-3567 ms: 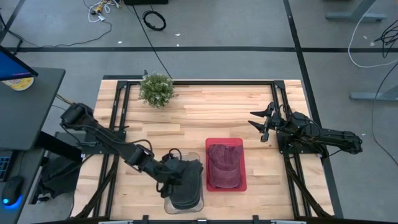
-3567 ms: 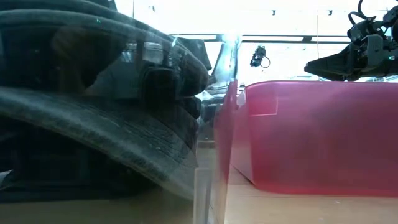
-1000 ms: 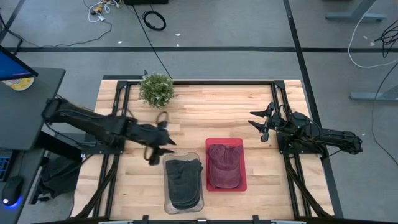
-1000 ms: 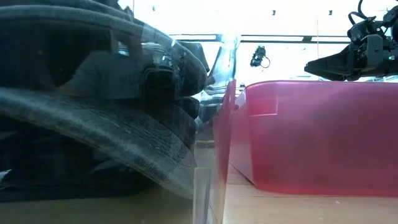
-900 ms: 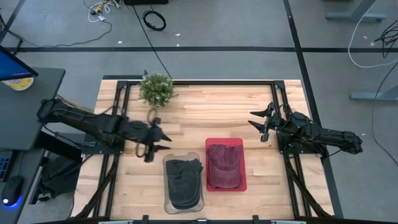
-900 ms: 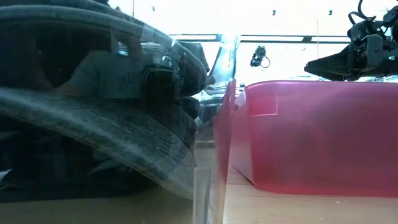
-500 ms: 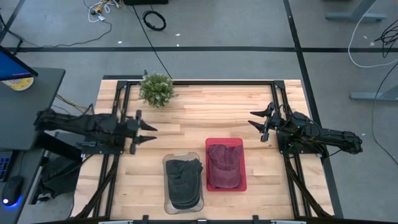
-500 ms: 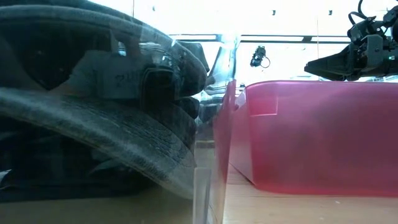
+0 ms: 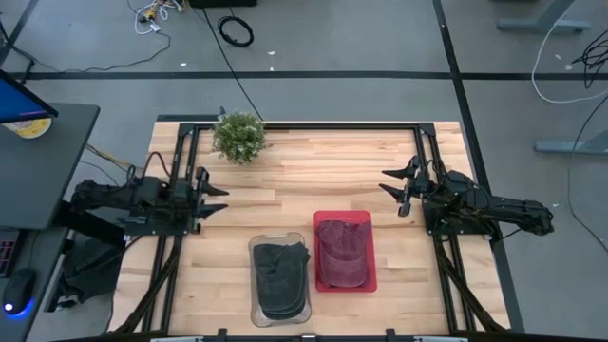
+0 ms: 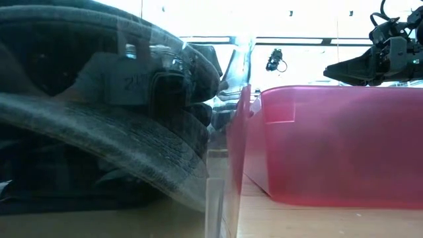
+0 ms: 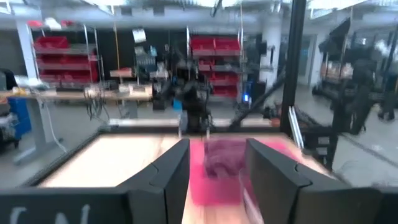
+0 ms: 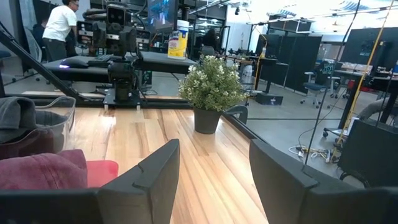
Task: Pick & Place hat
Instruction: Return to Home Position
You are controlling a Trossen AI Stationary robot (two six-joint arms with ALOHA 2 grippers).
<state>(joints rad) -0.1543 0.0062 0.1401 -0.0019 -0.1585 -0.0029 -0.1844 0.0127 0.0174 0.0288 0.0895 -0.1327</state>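
Observation:
A dark grey hat (image 9: 281, 278) lies in a clear bin (image 9: 256, 249) near the table's front edge; in the low view the hat (image 10: 99, 132) fills the left side. A maroon hat (image 9: 344, 250) lies in a red bin (image 9: 371, 281) to its right. My left gripper (image 9: 213, 199) is open and empty by the table's left edge, pointing right; its wrist view (image 11: 217, 168) looks across at the maroon hat (image 11: 225, 155). My right gripper (image 9: 395, 194) is open and empty by the right edge, pointing left (image 12: 211, 168).
A small potted plant (image 9: 238, 136) stands at the table's far left corner and shows in the right wrist view (image 12: 211, 87). Bare wood lies between the two grippers and beyond the bins. A person (image 12: 62, 22) stands in the room beyond the table.
My left arm has drawn back from over the clear bin toward the table's left edge, its gripper staying open and empty. The dark grey hat has stayed in the clear bin. My right arm has kept still.

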